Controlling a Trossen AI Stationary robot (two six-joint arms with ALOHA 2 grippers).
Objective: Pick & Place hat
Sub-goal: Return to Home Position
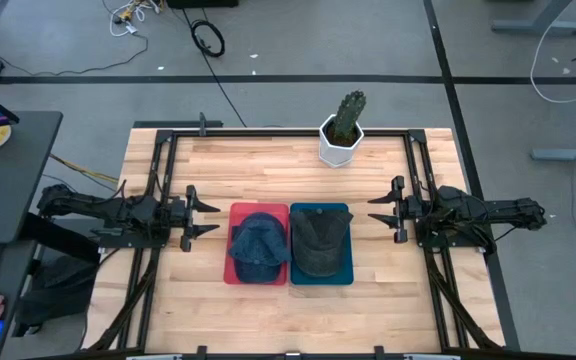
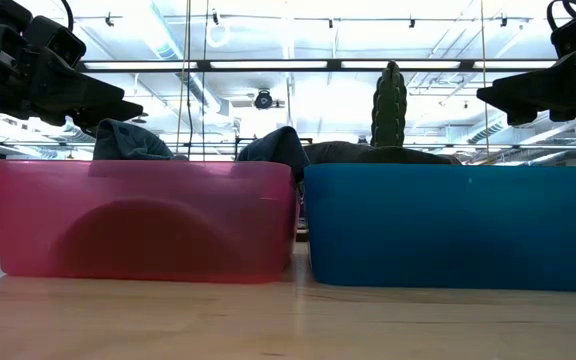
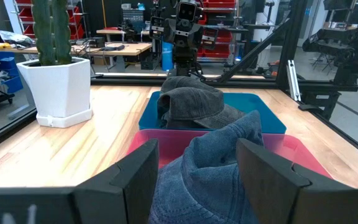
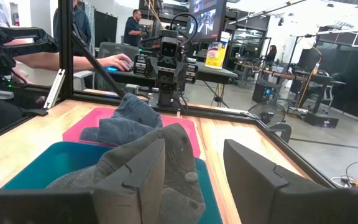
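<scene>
Bright, even overhead light.
Ceiling lights [image 2: 160, 42] glare in the low view, silhouetting the cactus [image 2: 389, 105]; the pink bin [image 2: 143, 220] glows through; soft shadows on the table [image 1: 268, 310].

Left arm [image 1: 98, 210]: lies folded low at the left edge of the surface [image 1: 268, 165], forearm close to horizontal, wrist aimed inward toward the centre. Left end effector [image 1: 206, 218]: both fingers about half open, tips level with each other, held above the surface rather than on it. Right arm [image 1: 488, 212]: mirrored pose at the right edge, forearm close to horizontal, wrist aimed inward. Right end effector [image 1: 375, 210]: fingers likewise only part open, raised off the surface. The two end effectors face each other, well apart, at about the same height.
</scene>
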